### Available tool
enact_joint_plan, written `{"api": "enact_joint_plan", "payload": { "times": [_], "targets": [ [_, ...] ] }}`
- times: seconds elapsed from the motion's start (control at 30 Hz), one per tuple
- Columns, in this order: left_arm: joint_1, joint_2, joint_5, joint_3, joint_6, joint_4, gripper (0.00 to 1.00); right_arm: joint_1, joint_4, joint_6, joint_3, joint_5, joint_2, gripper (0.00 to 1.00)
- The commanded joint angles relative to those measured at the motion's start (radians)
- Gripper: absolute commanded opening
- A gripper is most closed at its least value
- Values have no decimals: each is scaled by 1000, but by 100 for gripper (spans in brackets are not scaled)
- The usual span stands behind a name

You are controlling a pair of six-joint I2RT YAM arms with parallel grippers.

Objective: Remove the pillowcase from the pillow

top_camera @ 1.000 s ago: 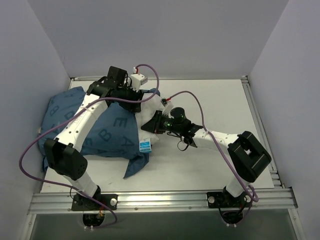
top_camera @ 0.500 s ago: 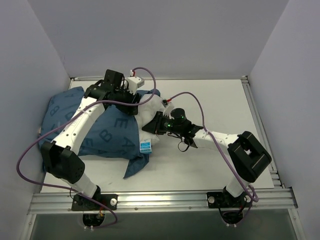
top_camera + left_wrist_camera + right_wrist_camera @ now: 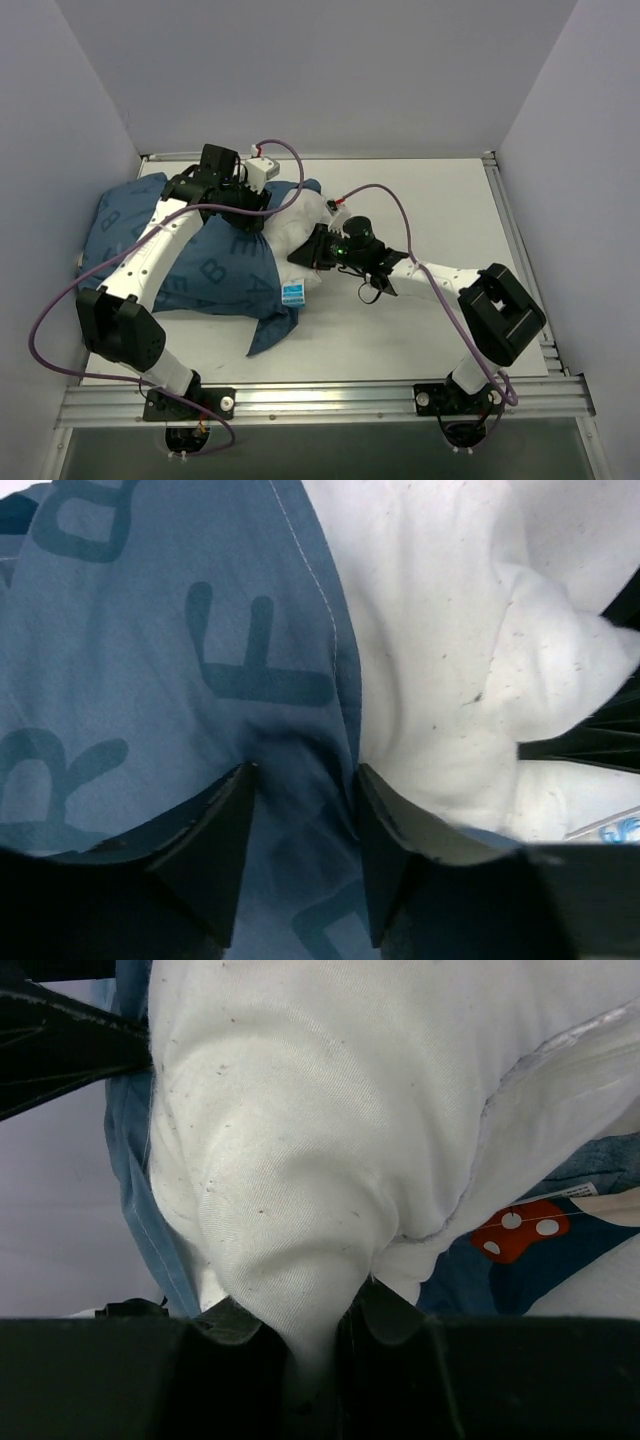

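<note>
L gripper (image 3: 300, 780), lower centre of its wrist view, is closing on a pillowcase (image 3: 150, 680) fold by the hem. R gripper (image 3: 322, 1325) is clamped on the pillow (image 3: 320, 1110) end. Opposed positions, evidently to anchor the pillow while the fabric peels off.

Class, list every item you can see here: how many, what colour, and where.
pillowcase: one, mid blue with darker letters, left side of the scene.
pillow: one, white, end poking from the pillowcase.
tag: one, blue and white, at the pillow's near corner.
table: one, white, beneath everything.
cables: two, purple, one looping on each side.
left claw: one, black, closing on pillowcase edge.
right claw: one, black, shut on pillow.
</note>
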Motion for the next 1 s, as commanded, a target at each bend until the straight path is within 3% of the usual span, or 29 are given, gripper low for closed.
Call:
{"api": "enact_joint_plan", "payload": {
  "times": [0.0, 0.03, 0.1, 0.23, 0.37, 0.6, 0.87, 0.93, 0.97],
  "targets": [
    [12, -19, -78, -21, 51, 46, 51, -1, -20, -32, 31, 4, -62, 0],
    [12, -9, -76, -24, 54, 39, 30, -3, -20, -32, 31, 3, -68, 0],
    [12, -6, -70, -32, 59, 30, 3, -14, -8, -22, 25, 4, -82, 0],
    [29, -42, -101, -67, 97, 31, 2, -112, -32, -12, 2, 21, -200, 0],
    [113, -65, -129, -92, 152, 30, 2, -251, -208, -104, -10, 35, -304, 0],
    [300, -47, -126, -77, 220, 36, 2, -429, -322, -132, -128, -25, -510, 0],
    [334, -7, -136, -123, 241, 80, 2, -511, -466, -201, -133, -35, -602, 0],
    [334, -4, -94, -118, 240, 57, 2, -520, -457, -198, -141, -39, -604, 0],
    [333, -7, 2, -95, 237, 39, 4, -515, -450, -190, -136, -45, -595, 0]
  ]
}}
